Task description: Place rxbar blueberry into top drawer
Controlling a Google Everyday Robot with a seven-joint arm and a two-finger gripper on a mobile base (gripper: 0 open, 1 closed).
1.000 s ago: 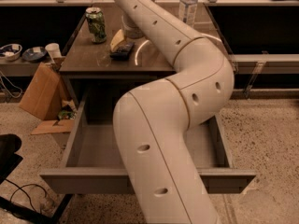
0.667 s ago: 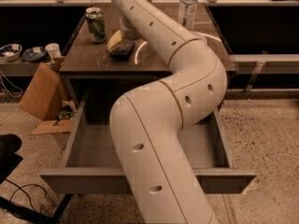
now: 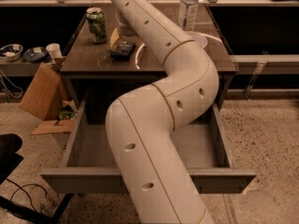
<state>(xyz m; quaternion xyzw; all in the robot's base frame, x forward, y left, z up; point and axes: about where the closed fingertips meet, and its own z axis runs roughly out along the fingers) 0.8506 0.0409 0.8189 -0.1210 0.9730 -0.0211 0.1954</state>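
The rxbar blueberry (image 3: 122, 49), a small dark flat bar, lies on the cabinet's top just left of my arm. My gripper (image 3: 125, 31) hangs right above and behind the bar, mostly hidden by my own white arm. The top drawer (image 3: 88, 178) is pulled wide open below the cabinet top, and the part of its inside that shows holds nothing (image 3: 93, 146). My arm crosses over the drawer's middle and hides much of it.
A green soda can (image 3: 96, 24) stands at the top's back left. My gripper's yellowish finger is beside the bar. A water bottle (image 3: 188, 8) and a white plate (image 3: 202, 40) are at the right. A cardboard box (image 3: 39, 94) stands on the floor at the left.
My arm has shifted a little to the left over the cabinet top, and the dark bar now shows plainly beside it. The drawer and the can have not moved.
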